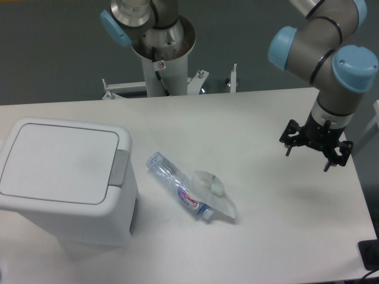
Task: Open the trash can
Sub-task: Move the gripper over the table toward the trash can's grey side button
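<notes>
There is just one camera. It sits up high in front of the table and looks down at a slant toward the far side. It is far enough back to see the claw at the right and the trash can far to its left.

From my station I see the arm as silver-grey tubular links with light-blue caps on its joints, and a black band ringing one link. Its gripper is a black, spiky assembly under a grey wrist. The base column is white, with a black cable and a small red-and-white sticker.
</notes>
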`<move>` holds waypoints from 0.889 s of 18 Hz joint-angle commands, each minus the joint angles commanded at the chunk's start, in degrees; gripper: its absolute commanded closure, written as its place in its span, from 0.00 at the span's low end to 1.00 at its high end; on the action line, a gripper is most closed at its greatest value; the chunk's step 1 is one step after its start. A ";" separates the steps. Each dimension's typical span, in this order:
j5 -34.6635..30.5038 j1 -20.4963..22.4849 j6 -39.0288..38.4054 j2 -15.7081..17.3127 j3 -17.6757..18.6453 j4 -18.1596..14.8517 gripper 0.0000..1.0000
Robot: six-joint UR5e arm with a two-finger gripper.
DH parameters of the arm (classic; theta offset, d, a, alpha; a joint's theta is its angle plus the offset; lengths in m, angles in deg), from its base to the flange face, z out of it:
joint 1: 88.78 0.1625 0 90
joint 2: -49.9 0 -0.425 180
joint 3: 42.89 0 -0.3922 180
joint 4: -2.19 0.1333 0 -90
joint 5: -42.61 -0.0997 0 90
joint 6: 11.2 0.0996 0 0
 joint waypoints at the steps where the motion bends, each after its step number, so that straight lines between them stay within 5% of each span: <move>1: 0.09 -0.28 -0.27 -0.96 -0.09 1.31 0.00; 3: 0.52 -2.82 -5.58 -1.32 0.52 5.26 0.00; 6: 13.31 -3.19 -16.07 -0.28 -0.27 5.45 0.00; 16: 20.91 -4.68 -19.42 4.73 0.26 4.48 0.00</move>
